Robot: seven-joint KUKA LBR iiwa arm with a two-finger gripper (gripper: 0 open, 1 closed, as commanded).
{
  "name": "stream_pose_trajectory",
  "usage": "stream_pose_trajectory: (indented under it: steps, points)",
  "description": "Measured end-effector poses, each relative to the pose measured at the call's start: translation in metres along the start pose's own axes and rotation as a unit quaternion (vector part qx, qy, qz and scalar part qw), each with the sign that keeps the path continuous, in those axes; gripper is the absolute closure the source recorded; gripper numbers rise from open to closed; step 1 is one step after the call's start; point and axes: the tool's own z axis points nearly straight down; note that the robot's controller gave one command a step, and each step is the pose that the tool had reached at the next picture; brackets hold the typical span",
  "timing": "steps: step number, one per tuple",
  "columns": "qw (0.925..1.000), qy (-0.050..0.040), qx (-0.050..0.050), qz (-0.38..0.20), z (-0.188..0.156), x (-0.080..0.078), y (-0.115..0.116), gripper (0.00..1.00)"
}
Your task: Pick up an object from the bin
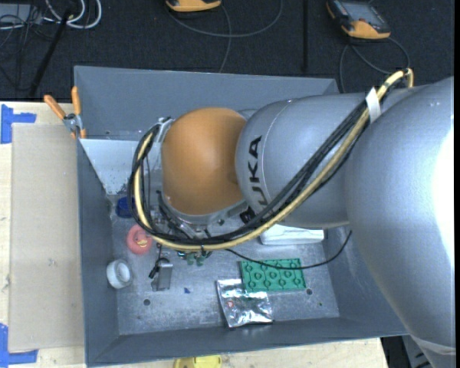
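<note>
My gripper hangs low over the bin's left half, just under the arm's orange cover, its tip close to the floor. A small roll of grey-white tape lies a short way to its left. A pink round thing with a yellow centre sits just above and left of the gripper. A small blue thing lies further back by the left wall, partly hidden by cables. Nothing shows in the gripper.
A green card with dark holes and a crinkled silver foil packet lie on the floor at front right. A flat white thing peeks out from under the arm. The arm covers the bin's middle and right.
</note>
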Motion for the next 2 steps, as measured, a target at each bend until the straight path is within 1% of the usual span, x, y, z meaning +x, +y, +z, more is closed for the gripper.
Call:
stream_pose_trajectory:
  steps: [1,2]
  points:
    - [0.9394,-0.006,0.0,-0.343,0.084,-0.076,-0.009,0.0]
    - [0.8693,-0.0066,0.0,-0.494,0.052,-0.073,0.007,0.0]
